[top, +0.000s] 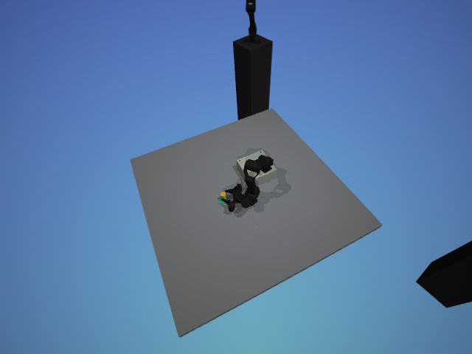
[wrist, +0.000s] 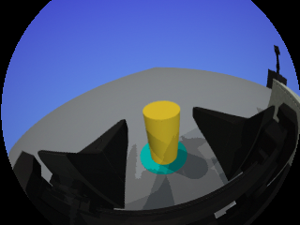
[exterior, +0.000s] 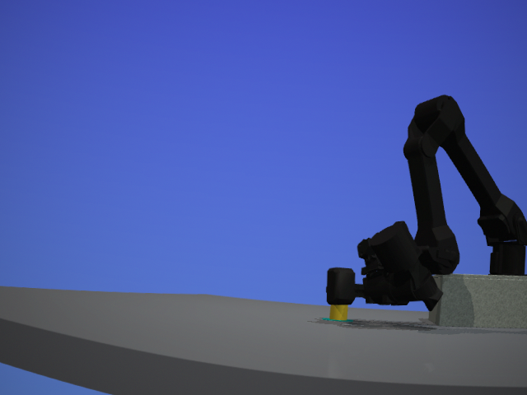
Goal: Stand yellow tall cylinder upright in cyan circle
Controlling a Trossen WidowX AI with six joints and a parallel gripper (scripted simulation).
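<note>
The yellow tall cylinder (top: 223,195) (exterior: 338,313) (wrist: 161,133) stands upright on the cyan circle (top: 221,200) (exterior: 324,318) (wrist: 145,157). Its base lies within the circle in the wrist view, towards the circle's far side and about centred from side to side. My gripper (top: 223,195) (exterior: 340,285) (wrist: 160,118) is open, low over the table, with one finger on each side of the cylinder. The wrist view shows a gap between the cylinder and each finger. In the exterior view the near finger hides the cylinder's upper part.
The grey table top (top: 213,259) (exterior: 212,340) (wrist: 84,112) carries the pale base block (top: 268,176) (exterior: 497,301) of the arm, behind the gripper. A dark pillar (top: 251,80) stands beyond the table's far edge, and another dark block (top: 450,278) is off to the right.
</note>
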